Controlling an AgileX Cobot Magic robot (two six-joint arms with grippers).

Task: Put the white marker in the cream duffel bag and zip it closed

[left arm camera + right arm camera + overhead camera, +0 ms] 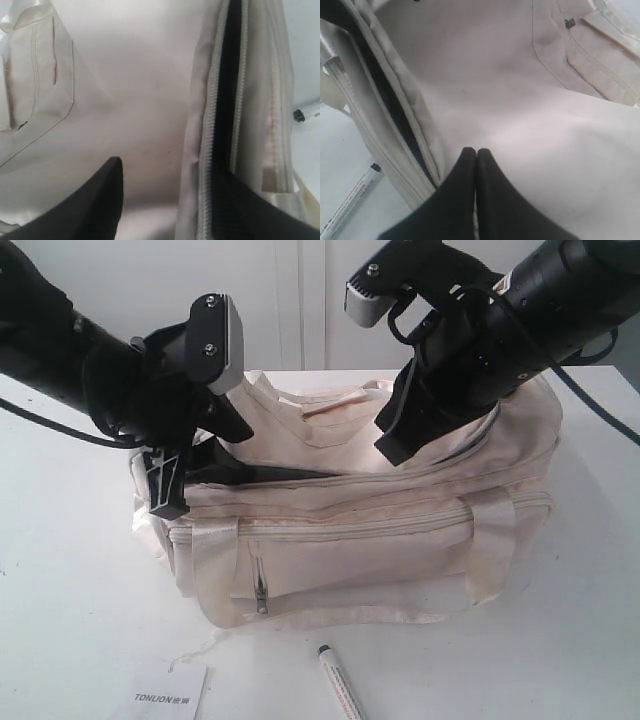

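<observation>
Cream duffel bag (380,540), white marker (338,683)

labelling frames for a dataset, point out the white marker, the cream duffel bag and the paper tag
white marker (338,686): exterior view, middle of its barrel
cream duffel bag (400,550): exterior view, front panel
TONLION paper tag (168,696): exterior view, printed face

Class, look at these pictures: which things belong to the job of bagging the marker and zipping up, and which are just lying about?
Belongs to the job:
white marker, lying on the table
cream duffel bag, its top zipper open

Just lying about:
paper tag printed TONLION, on the table near the marker
</observation>
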